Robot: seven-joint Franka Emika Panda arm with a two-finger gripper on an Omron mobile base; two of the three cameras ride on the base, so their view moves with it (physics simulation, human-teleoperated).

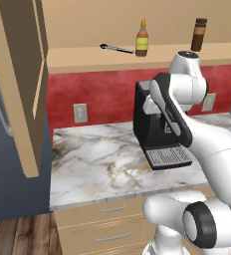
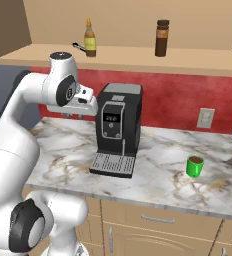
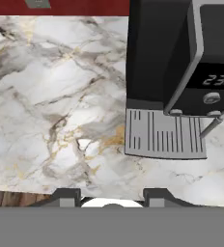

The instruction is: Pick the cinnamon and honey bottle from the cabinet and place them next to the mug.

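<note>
I see a marble bench point(image 2: 153, 165) under a red wall. The honey bottle point(image 2: 90, 38) and cinnamon point(image 2: 161, 38) stand apart on the cabinet point(image 1: 18, 74) shelf. The green mug point(image 2: 195, 166) sits right of the coffee machine point(image 2: 117, 131). My pincer point(image 3: 112, 197) is spread wide and holds nothing.

On the open cabinet point(image 2: 123, 56) shelf I see the amber honey bottle point(image 2: 90, 38) and the dark brown cinnamon point(image 2: 161, 38) jar, both upright and well apart. The green mug point(image 2: 195, 165) stands upright on the marble below.
</note>
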